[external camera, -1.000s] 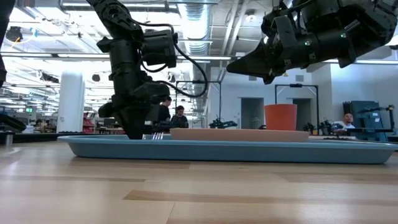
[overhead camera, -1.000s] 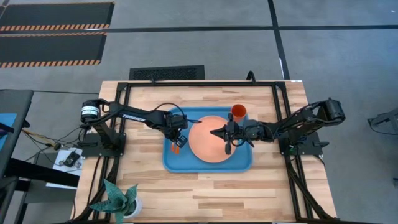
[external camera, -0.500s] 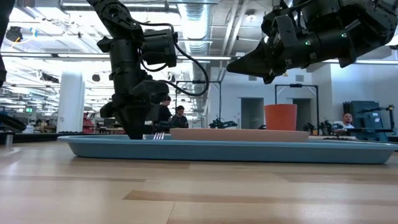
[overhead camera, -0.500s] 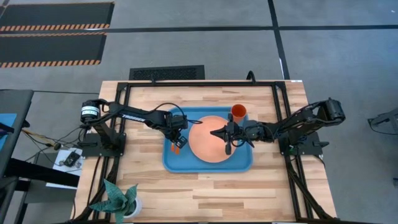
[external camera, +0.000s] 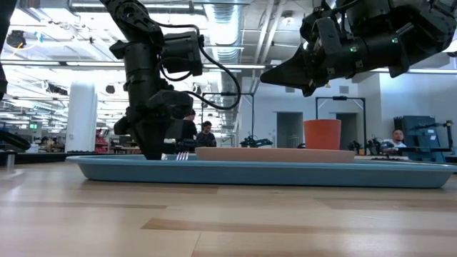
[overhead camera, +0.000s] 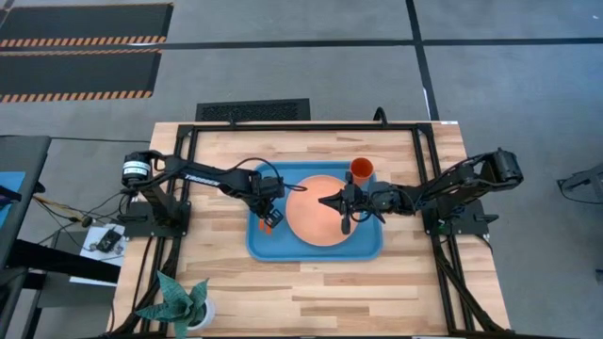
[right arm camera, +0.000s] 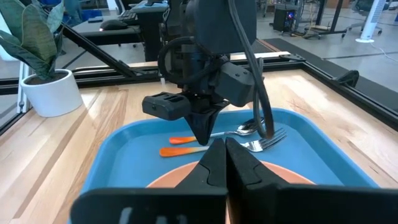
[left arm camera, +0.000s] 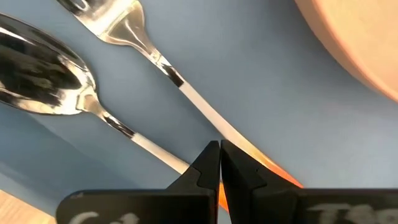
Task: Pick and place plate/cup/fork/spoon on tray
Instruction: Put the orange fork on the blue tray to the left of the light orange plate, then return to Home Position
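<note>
Left tool: fingers together, tips down at the floor of the large blue rectangular plastic tray, just over the orange handles; you can see nothing clamped between them. You find it at the tray's left end, beside the plate.

Fork, silver tines, orange handle: lying flat on the tray floor, free of the tool, alongside the spoon.

Spoon, rounded silver bowl, orange handle: flat on the tray floor, next to the fork, also free.

Plate, large round flat salmon-orange: seated in the tray's middle.

Right tool: fingers together, nothing held, hovering above the plate, clear of it in the low view.

Cup, small round bright-orange: upright near the tray's far right corner. From the pictures you cannot tell for certain whether it stands inside the rim or on the wooden surface just beyond it.

Step in hand, by judgement: cutlery looks delivered; the left arm is at the point of leaving it.

Next move calls for: you lift the left tool straight up so neither handle is dragged. If the cup proves outside the rim, you take it with the right tool, opened wide enough for its wall, and set it on free tray floor clear of the plate.
</note>
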You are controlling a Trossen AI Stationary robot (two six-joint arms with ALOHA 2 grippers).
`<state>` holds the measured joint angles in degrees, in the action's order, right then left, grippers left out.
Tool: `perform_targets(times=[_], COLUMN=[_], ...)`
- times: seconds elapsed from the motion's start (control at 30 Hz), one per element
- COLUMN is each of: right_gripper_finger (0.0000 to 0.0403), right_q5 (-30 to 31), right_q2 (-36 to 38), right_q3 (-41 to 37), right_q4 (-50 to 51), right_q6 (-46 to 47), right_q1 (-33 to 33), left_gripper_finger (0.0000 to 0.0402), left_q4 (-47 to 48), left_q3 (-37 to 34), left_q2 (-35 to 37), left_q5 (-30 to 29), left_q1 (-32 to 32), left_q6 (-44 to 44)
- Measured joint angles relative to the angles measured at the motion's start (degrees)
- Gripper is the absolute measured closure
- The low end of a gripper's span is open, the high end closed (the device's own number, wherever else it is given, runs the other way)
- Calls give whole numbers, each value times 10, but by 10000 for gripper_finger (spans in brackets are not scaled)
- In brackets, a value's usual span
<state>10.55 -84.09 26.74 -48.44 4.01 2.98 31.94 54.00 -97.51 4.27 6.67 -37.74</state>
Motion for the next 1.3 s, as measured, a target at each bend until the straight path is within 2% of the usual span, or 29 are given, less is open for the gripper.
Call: perform_targets(times=[0.67, 0.83, 1.03, 1.17, 1.3], right_gripper_finger=[397, 397, 397, 397, 397], right_q5=[0, 0, 0, 0, 0], right_q2=[0, 0, 0, 0, 0], right_q3=[0, 0, 0, 0, 0], right_q4=[0, 0, 3, 5, 2], right_q6=[0, 0, -3, -9, -11], right_q1=[0, 0, 0, 0, 2], left_gripper_finger=[401, 401, 401, 401, 401], left_q4=[-37, -58, -73, -137, -260], left_q3=[0, 0, 0, -39, -106], left_q2=[0, 2, 43, 92, 150], left_q5=[-43, -50, -83, -96, -66], left_q1=[9, 18, 11, 3, 0], left_q6=[-23, -5, 46, 89, 141])
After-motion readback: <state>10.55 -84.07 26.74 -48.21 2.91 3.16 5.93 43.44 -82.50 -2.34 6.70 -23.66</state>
